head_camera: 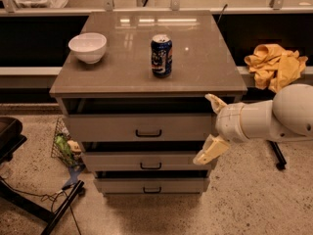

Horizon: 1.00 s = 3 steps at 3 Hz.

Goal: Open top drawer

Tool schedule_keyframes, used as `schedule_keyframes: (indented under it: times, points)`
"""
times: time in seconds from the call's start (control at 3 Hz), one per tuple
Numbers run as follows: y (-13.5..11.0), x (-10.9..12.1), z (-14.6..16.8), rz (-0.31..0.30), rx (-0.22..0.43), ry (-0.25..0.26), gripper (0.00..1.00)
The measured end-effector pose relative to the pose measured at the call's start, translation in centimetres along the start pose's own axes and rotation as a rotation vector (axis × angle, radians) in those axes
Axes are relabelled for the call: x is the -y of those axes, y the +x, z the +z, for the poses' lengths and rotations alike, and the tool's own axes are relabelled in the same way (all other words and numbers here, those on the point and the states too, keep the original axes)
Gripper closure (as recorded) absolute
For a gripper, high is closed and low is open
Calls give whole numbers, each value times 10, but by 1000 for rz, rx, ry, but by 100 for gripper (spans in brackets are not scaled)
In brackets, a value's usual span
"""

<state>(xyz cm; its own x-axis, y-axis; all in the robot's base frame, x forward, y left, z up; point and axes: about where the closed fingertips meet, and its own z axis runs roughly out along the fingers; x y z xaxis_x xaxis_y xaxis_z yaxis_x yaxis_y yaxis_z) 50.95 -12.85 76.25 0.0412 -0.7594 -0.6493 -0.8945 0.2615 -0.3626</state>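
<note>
The top drawer [107, 127] is the tallest grey-taupe front under the cabinet top, with a small black bar handle [148, 133] at its centre. A dark gap shows between its front and the top. My gripper [211, 128] is at the drawer's right end, on the end of the white arm coming in from the right. It is open and empty, with one cream finger [214, 102] near the drawer's upper right corner and the other [209, 152] by the second drawer. It is well right of the handle.
A white bowl [88, 47] and a blue can [161, 55] stand on the cabinet top [205, 62]. Two shallower drawers [146, 161] sit below. A yellow cloth [275, 63] lies on the ledge at right. A wire basket [66, 146] and a black chair base [29, 199] are at left.
</note>
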Motion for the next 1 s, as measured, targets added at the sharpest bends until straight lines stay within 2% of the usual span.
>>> schedule_keyframes:
  times: [0.33,0.67,1.0]
  points:
    - [12,2,14,28,11,-9,0]
    - [59,30,78,95,29,3,0]
    - [59,29,79,91,27,-1,1]
